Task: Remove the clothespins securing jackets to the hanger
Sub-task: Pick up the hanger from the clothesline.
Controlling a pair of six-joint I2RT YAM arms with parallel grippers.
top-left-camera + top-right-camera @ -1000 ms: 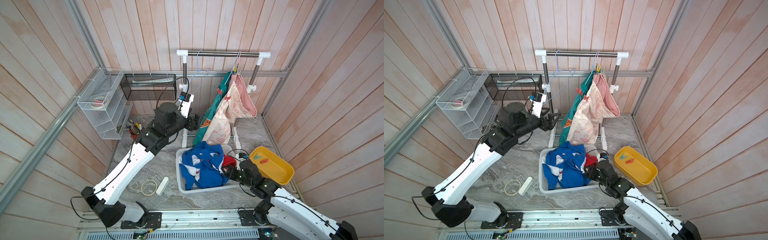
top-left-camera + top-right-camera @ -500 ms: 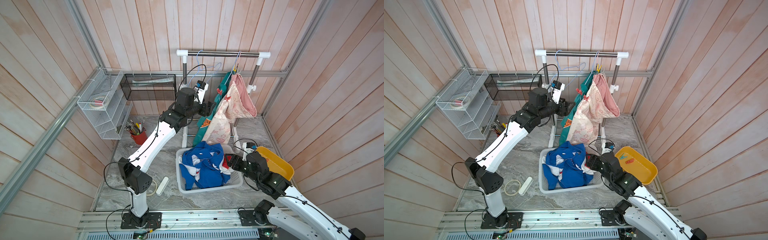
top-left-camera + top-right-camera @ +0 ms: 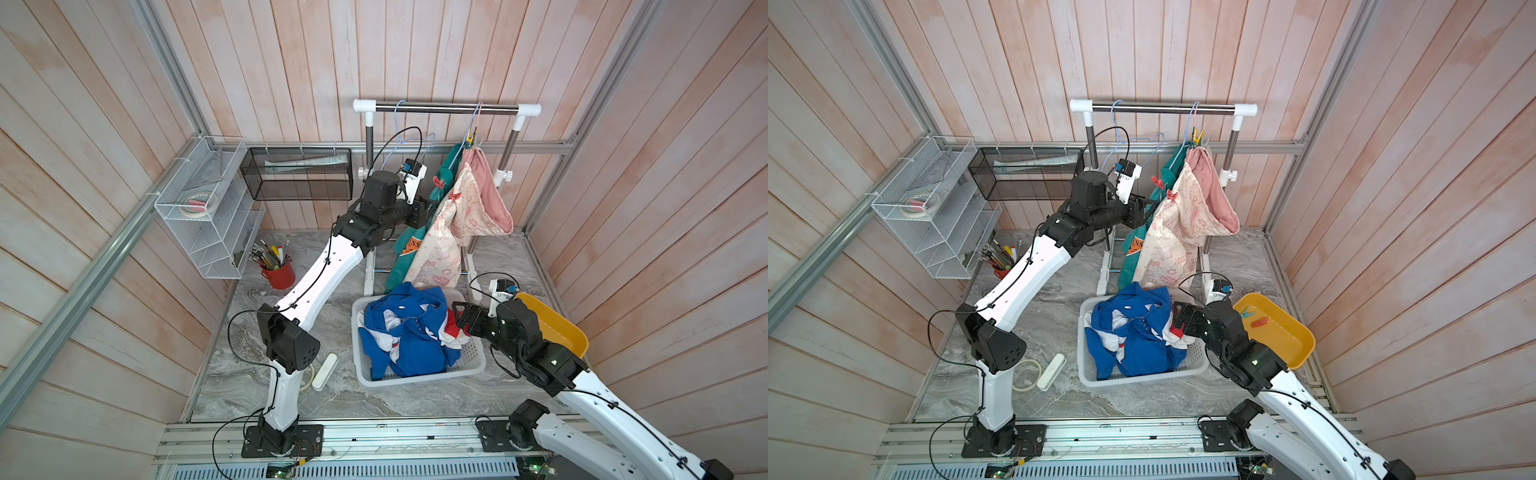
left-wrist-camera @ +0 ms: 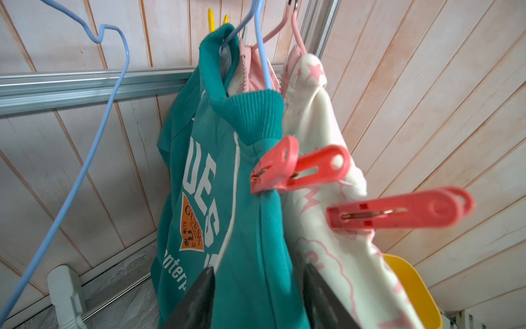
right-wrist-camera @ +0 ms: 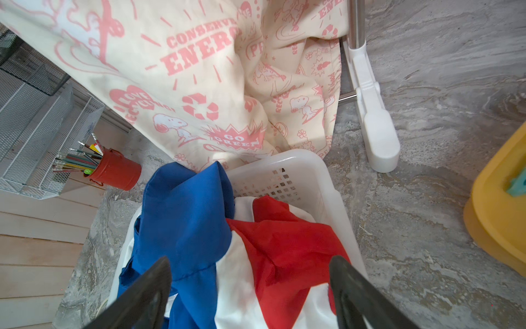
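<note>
My left gripper (image 4: 259, 273), jaws apart, frames the teal jacket (image 4: 216, 176) at lower centre, under a clothespin (image 4: 296, 168); my right gripper (image 5: 250, 260) gapes over the blue jacket (image 5: 187, 216).

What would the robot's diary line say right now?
left gripper: at teal jacket, near its clothespin | right gripper: open over blue jacket

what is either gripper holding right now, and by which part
The right gripper is open over the blue jacket, holding nothing. The left gripper straddles the teal jacket near its clothespin; whether it grips cannot be told.
</note>
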